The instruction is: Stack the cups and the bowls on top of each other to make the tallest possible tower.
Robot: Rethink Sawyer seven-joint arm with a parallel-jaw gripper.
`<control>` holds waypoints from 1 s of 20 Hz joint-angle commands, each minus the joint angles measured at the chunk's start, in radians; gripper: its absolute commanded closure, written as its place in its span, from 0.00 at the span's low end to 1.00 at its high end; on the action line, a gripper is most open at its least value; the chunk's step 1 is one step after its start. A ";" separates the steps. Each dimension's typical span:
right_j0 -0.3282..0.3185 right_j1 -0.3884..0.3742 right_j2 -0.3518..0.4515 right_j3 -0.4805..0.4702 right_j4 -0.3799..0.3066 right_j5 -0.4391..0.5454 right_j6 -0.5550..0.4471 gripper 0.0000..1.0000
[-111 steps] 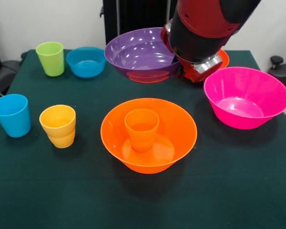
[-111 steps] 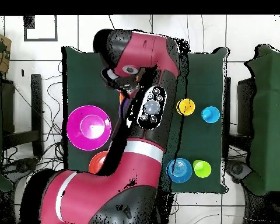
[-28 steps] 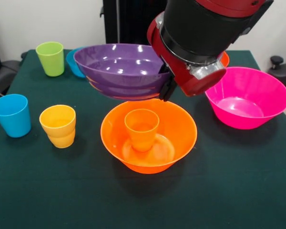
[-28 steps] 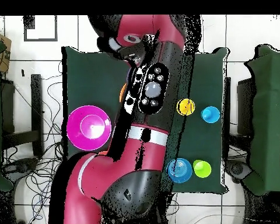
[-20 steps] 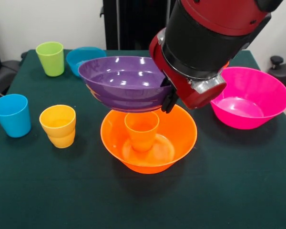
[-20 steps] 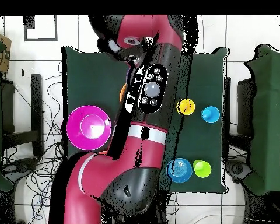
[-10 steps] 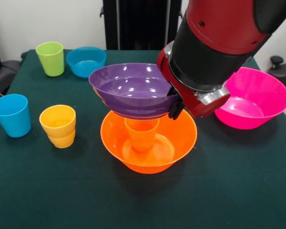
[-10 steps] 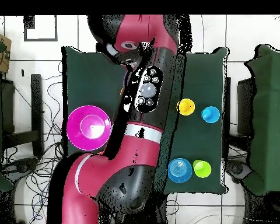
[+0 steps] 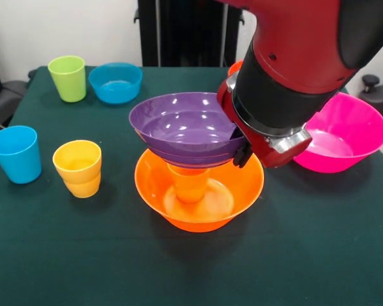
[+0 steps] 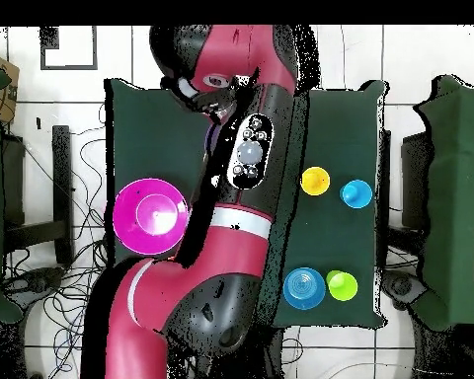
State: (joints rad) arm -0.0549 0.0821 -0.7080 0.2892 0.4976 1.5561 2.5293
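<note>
Purple bowl now sits over the small orange cup, which stands in the wide orange bowl at table centre; over the last few seconds I see it come from up near the back of the table, forward and down, and it now looks to be touching or just above the cup rim, can't tell which. It looks like a single purple bowl, a band of its own wall shows under the rim. Gripper is pinched on the bowl's rim on the pink-bowl side, a dark finger showing just under the rim, so it's holding the bowl. My read: placement step nearly done, tower becomes bowl-cup-bowl once I release. The bowl is tilted slightly and sits off-centre toward the gripper-free side, so it may rock on the narrow cup when let go. Room: the wrist housing hangs close over the wide pink bowl, so lifting straight up looks safer than swinging that way. Red-orange bowl peeks out behind the arm. Yellow cup and blue cup sit close together on the other side; lime green cup and small blue bowl are at the far corner, clear. In the overhead view the arm covers the tower entirely; the pink bowl sits right at the table's edge and the four outer pieces lie inside the edges.
</note>
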 commanded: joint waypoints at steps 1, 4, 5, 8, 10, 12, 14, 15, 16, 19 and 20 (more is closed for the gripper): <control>-0.008 0.027 0.055 0.029 0.017 -0.069 0.155 1.00; -0.026 0.056 0.028 -0.022 0.035 -0.052 0.154 1.00; -0.027 0.058 0.027 -0.023 0.038 -0.055 0.154 1.00; -0.069 0.110 -0.027 -0.102 0.082 -0.052 0.143 1.00; -0.089 0.134 -0.068 -0.141 0.118 -0.043 0.139 1.00; -0.103 0.155 -0.108 -0.168 0.156 -0.044 0.139 1.00; -0.123 0.174 -0.166 -0.196 0.201 -0.032 0.131 1.00; -0.136 0.182 -0.205 -0.211 0.229 -0.022 0.122 1.00; -0.149 0.190 -0.243 -0.226 0.256 -0.013 0.112 1.00; -0.183 0.207 -0.363 -0.258 0.350 0.007 0.088 1.00; -0.191 0.211 -0.400 -0.263 0.384 0.008 0.087 1.00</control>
State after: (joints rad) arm -0.1960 0.2679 -0.9443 0.1102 0.7654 1.5559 2.5293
